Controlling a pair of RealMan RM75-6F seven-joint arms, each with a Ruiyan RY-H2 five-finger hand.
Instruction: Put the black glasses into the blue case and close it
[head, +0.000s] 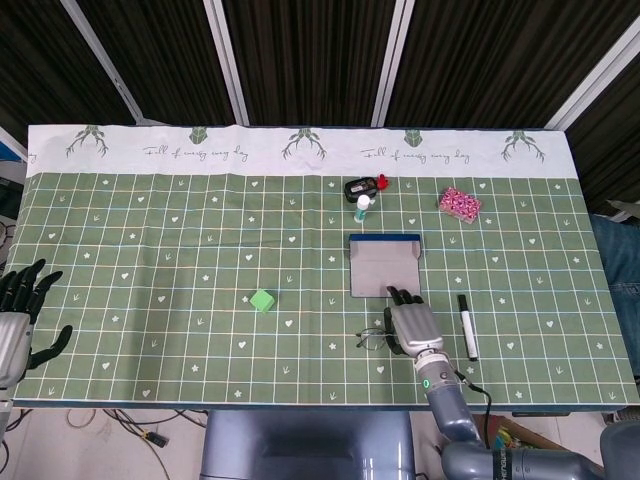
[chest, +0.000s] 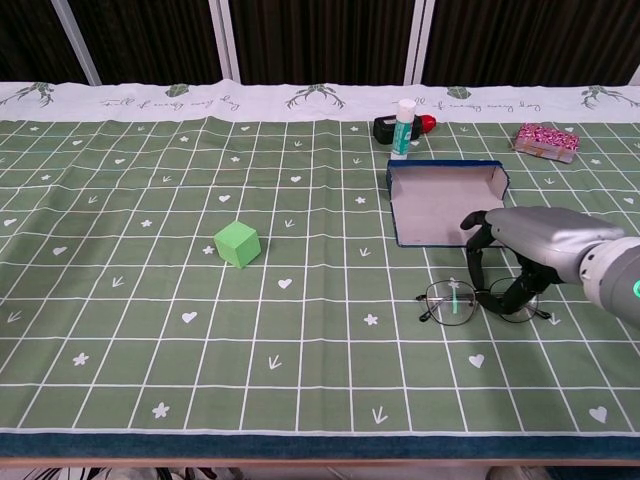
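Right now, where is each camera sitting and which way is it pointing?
Head view: high above the near table edge, looking steeply down on the whole green cloth; shows the left hand off the left edge and the right hand over the black glasses.
Chest view: lower at the near edge, looking across the table toward the curtains; only the right hand shows.
Shared: right hand, glasses, open blue case, green cube.
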